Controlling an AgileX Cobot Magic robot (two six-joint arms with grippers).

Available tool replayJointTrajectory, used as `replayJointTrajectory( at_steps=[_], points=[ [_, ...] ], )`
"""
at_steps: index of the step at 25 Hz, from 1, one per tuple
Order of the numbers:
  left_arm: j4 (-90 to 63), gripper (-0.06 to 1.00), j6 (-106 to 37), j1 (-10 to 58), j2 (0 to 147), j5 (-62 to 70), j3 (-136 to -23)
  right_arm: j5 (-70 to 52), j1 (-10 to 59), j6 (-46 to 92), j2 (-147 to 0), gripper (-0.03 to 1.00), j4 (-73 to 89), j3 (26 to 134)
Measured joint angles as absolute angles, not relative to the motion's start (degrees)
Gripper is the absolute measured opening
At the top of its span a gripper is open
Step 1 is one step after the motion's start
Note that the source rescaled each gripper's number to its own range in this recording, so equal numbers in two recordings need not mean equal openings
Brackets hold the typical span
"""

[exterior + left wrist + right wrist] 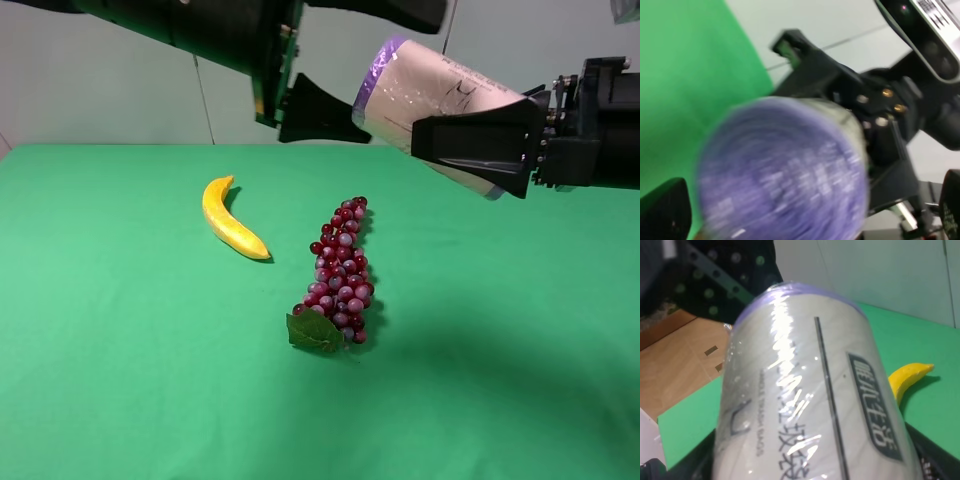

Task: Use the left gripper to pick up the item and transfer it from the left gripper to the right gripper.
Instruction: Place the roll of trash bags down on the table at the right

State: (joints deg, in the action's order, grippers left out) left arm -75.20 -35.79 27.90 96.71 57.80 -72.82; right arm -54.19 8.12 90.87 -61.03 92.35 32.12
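Observation:
The item (425, 85), a cream-labelled roll with a purple crinkled end, hangs high above the table's far side. My right gripper (445, 125) is shut on its middle, one black finger (480, 145) across the label. In the right wrist view the roll (810, 390) fills the frame. My left gripper (345, 110) points at the roll's purple end, its finger tip just beside that end and not overlapping it; it looks open. In the left wrist view the purple end (785, 175) is blurred and close, with one black finger (665, 210) beside it.
A yellow banana (232, 217) and a bunch of red grapes (342, 275) with a green leaf lie on the green table (120, 380), below the arms. The banana also shows in the right wrist view (907, 377). A cardboard box (680, 355) stands beyond the table.

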Motion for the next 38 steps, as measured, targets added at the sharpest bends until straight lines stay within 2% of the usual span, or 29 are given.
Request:
replayJointTrajectory(
  at_steps=[12, 24, 38],
  points=[
    [-55.2, 1.00, -27.8, 17.9, 89.6, 58.8, -72.8, -53.6, 8.1, 89.6, -61.0, 0.01, 92.3, 32.1],
    [-28.6, 1.00, -17.2, 8.2, 74.1, 61.5, -72.4, -51.0, 8.1, 87.9, -61.0, 0.01, 92.3, 32.1],
    [-6.9, 1.00, -4.8, 7.8, 47.5, 56.7, -52.3, -49.5, 8.1, 84.8, -61.0, 0.01, 90.4, 32.1]
  ],
)
